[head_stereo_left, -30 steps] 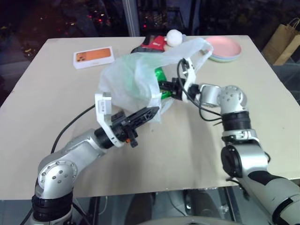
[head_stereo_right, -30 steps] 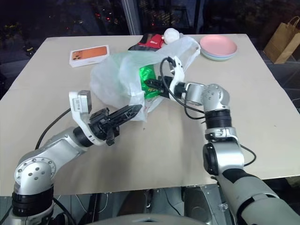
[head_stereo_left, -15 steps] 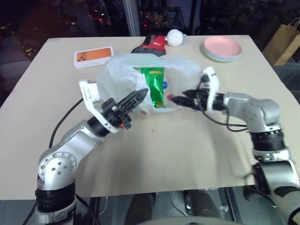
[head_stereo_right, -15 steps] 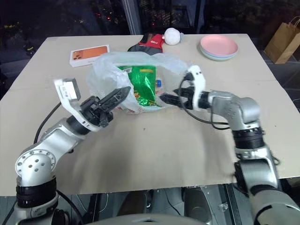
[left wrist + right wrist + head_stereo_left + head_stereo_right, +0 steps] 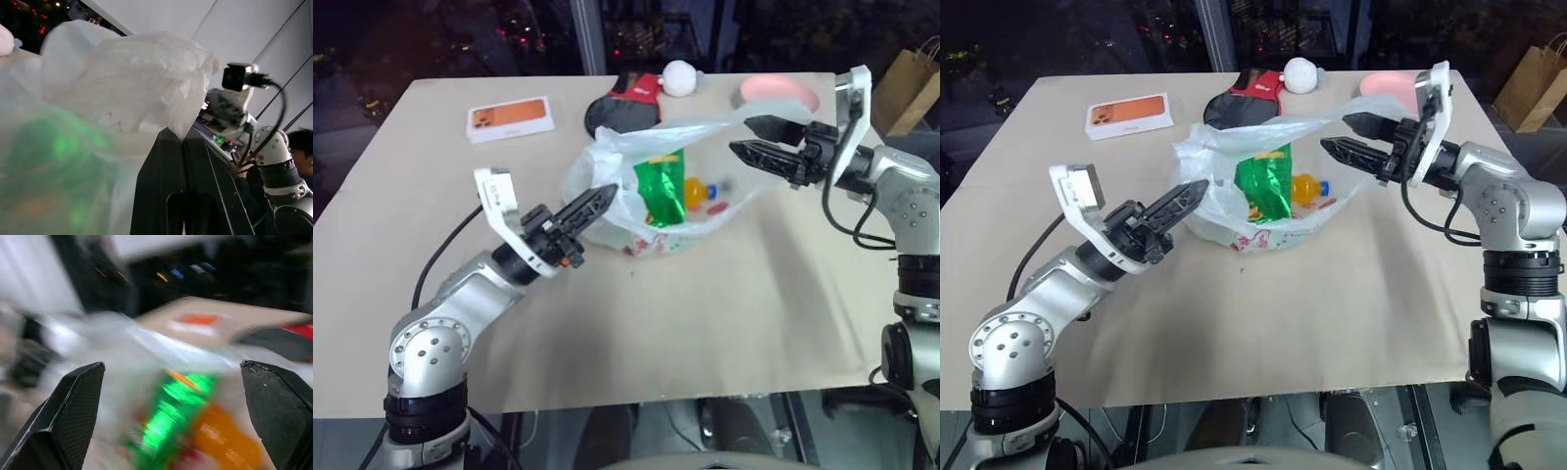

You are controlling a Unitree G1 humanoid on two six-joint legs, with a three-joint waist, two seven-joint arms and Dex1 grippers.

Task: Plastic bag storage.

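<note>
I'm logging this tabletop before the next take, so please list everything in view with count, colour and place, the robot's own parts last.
plastic bag: one, translucent white, table centre, mouth held open.
green snack packet: one, green, upright inside the bag.
orange item: one, orange, inside the bag beside the packet; what it is, I cannot tell.
phone box: one, white and orange, far left of the table.
plates: pink on top, count unclear, far right, partly behind the right gripper.
black and red item: one, far edge, behind the bag.
white ball: one, far edge.
paper bag: one, brown, beyond the table's right corner.
table: one, beige.
left gripper: black, shut on the bag's near edge.
right gripper: black, open, at the bag's right side.
</note>
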